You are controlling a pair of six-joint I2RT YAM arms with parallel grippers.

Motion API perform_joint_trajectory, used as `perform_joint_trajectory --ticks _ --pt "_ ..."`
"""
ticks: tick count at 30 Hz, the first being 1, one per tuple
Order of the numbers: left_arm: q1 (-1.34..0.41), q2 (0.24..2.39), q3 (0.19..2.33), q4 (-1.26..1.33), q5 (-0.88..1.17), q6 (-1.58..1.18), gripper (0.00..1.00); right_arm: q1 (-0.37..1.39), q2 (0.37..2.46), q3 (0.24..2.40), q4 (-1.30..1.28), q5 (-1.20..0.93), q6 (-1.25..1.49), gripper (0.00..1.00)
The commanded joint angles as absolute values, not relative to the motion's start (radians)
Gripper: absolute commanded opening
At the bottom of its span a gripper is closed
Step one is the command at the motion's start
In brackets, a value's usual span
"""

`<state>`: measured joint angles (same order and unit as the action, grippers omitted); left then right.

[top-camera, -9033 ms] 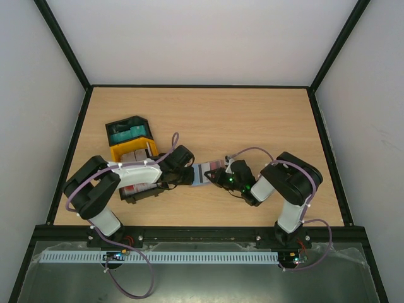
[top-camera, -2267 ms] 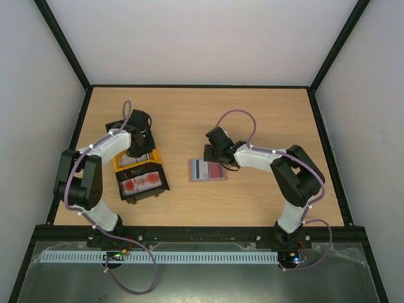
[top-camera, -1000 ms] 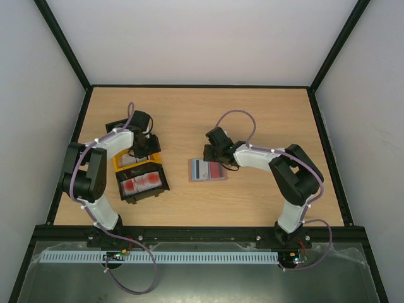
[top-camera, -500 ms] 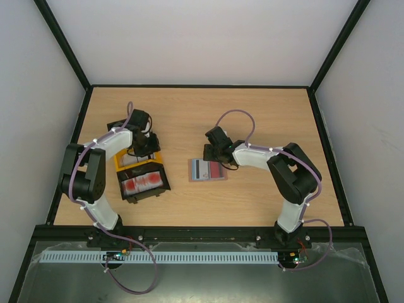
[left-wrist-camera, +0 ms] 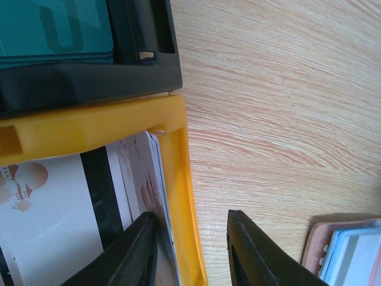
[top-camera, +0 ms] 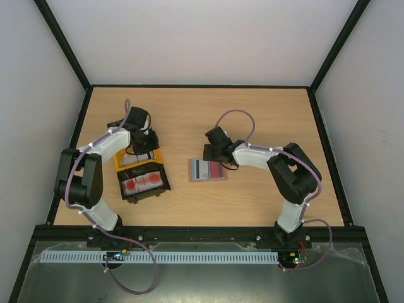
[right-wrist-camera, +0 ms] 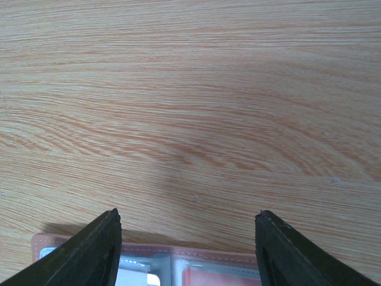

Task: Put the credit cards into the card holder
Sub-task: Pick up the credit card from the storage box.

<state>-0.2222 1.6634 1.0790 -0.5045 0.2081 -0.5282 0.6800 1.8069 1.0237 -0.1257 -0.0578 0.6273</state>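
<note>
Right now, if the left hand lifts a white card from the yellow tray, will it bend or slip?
Likely stiff and light: the white card shows a thin straight edge. Its smooth face against the yellow tray wall may slip.

Arms (top-camera: 110, 140): blk joints, white links, purple cables (top-camera: 235, 112); fingers (right-wrist-camera: 95, 250) prob. blk.

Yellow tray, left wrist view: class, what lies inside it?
Whitish cards with a black stripe and reddish marks, stacked against the yellow tray wall. The left hand straddles that wall; its finger hides the stack's lower corner.
</note>
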Motion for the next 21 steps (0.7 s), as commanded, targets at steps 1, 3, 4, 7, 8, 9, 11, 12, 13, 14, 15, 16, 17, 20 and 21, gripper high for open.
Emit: perform_joint_trajectory --ticks 1,3,4,7,8,9,11,12,13,14,15,16,17,20,21 --pt "-0.227 1.627 1.095 -0.528 0.214 -0.534 0.31 0.675 1.807 1.032 -0.128 -0.049 0.619 0.60" --pt "-0.226 1.626 1.089 -0.530 0.210 -0.535 0.27 0.673 1.806 1.032 -0.128 -0.050 0.619 0.59" --pt "-0.227 1.625 1.087 -0.530 0.210 -0.536 0.26 0.674 1.807 1.032 -0.128 -0.051 0.620 0.59" --pt "-0.229 1.620 1.081 -0.530 0.207 -0.538 0.20 0.673 1.807 1.030 -0.126 -0.053 0.621 0.59" --pt "-0.228 1.619 1.081 -0.530 0.207 -0.538 0.19 0.673 1.807 1.030 -0.126 -0.052 0.622 0.60" --pt "-0.228 1.617 1.079 -0.532 0.207 -0.537 0.18 0.673 1.807 1.030 -0.126 -0.052 0.622 0.59" --pt "-0.229 1.613 1.076 -0.534 0.206 -0.538 0.16 0.674 1.809 1.030 -0.126 -0.055 0.623 0.59" --pt "-0.228 1.610 1.076 -0.535 0.206 -0.538 0.15 0.674 1.809 1.031 -0.126 -0.055 0.624 0.60" --pt "-0.228 1.608 1.075 -0.536 0.205 -0.538 0.14 0.673 1.809 1.032 -0.126 -0.055 0.624 0.60" --pt "-0.229 1.605 1.074 -0.537 0.206 -0.539 0.12 0.673 1.809 1.032 -0.126 -0.057 0.625 0.60" --pt "-0.229 1.602 1.073 -0.537 0.206 -0.539 0.11 0.673 1.810 1.031 -0.126 -0.057 0.625 0.59" --pt "-0.229 1.598 1.072 -0.538 0.206 -0.541 0.10 0.673 1.809 1.032 -0.126 -0.057 0.625 0.59" --pt "-0.229 1.595 1.072 -0.540 0.205 -0.540 0.09 0.674 1.810 1.032 -0.126 -0.057 0.625 0.59" --pt "-0.229 1.582 1.069 -0.548 0.197 -0.541 0.05 0.673 1.809 1.034 -0.126 -0.060 0.627 0.60" --pt "-0.229 1.577 1.068 -0.552 0.195 -0.541 0.03 0.673 1.810 1.034 -0.126 -0.061 0.626 0.59"
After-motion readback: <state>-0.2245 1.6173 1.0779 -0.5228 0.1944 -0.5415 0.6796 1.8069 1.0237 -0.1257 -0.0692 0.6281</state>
